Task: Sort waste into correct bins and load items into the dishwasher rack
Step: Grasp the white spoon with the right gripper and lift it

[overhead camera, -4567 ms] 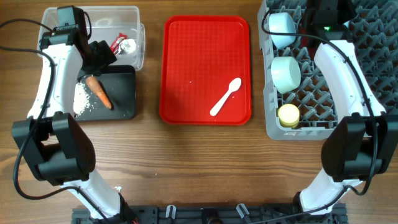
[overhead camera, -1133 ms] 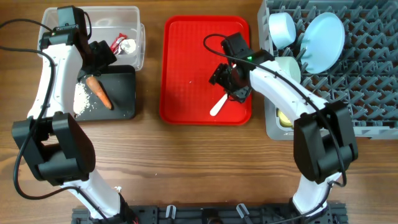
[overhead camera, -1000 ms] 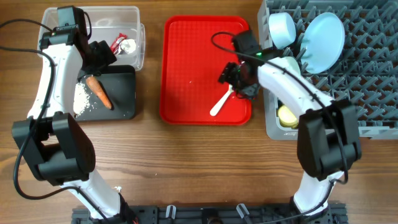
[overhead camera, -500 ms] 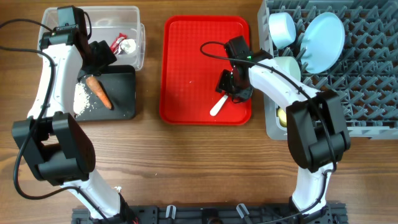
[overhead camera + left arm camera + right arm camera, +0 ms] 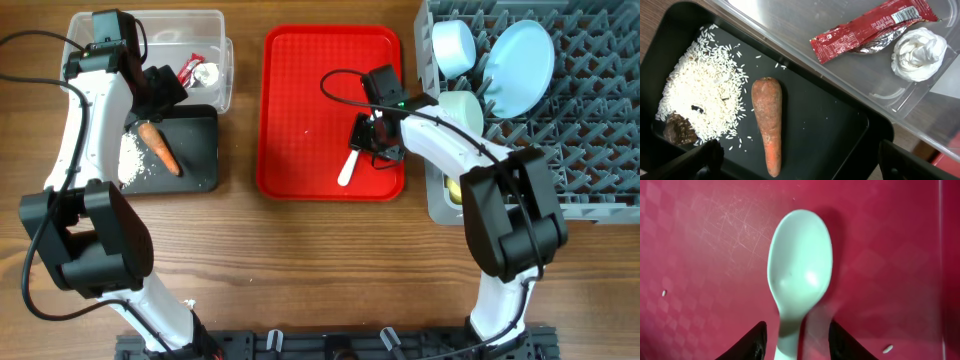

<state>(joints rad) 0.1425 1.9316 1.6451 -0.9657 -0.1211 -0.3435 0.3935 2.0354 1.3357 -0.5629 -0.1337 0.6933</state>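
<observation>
I see rice (image 5: 705, 95) and a carrot (image 5: 767, 122) in the black tray (image 5: 830, 130). The clear bin (image 5: 805, 15) holds a red wrapper (image 5: 865, 30) and a white wad (image 5: 917, 52). The spoon (image 5: 800, 275) lies diagonally on the red tray (image 5: 310, 100), with its bowl toward the rack (image 5: 600, 150) and its handle between the parted fingers (image 5: 752, 342) of the right gripper (image 5: 797, 340). The left gripper (image 5: 800, 157) is spread wide.

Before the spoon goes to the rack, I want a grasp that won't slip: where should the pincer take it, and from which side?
Probably best to take the spoon at the narrow neck just below its bowl, coming straight down from above. It lies flat on the red tray, bowl facing up, and the bowl is wide and rounded. The right pincer straddles that neck, open.
</observation>
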